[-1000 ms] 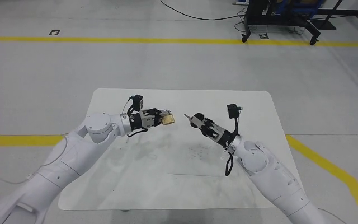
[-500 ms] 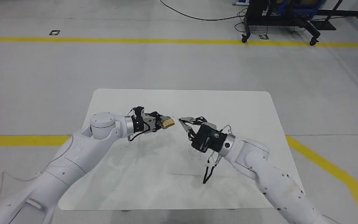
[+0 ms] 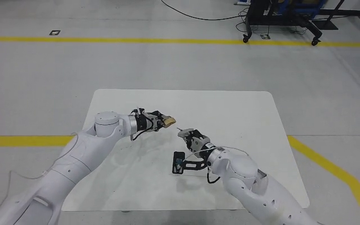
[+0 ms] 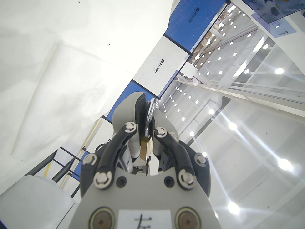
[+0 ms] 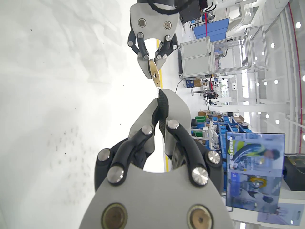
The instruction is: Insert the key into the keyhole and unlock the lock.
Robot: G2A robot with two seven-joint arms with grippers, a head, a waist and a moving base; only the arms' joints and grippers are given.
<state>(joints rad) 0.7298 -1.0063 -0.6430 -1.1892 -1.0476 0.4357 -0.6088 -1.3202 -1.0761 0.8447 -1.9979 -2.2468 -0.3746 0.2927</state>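
Above the table (image 3: 247,112), the left end effector (image 4: 148,110) grips a brass lock (image 5: 154,72), just beside the key (image 5: 158,92) clenched in the right end effector (image 5: 160,100).

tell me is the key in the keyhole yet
Out. The key, pinched in the right end effector, sits just short of the brass lock; a small gap separates them.

The key (image 5: 158,92) is almost wholly hidden between the right gripper (image 5: 160,101)'s closed pads, and only a thin tip pokes out. Whether that tip touches the lock (image 5: 155,77) cannot be told. The lock's shackle is buried between the left gripper (image 5: 152,68)'s fingers in the right wrist view. At mid-frame in the top view, the key is too small to make out.
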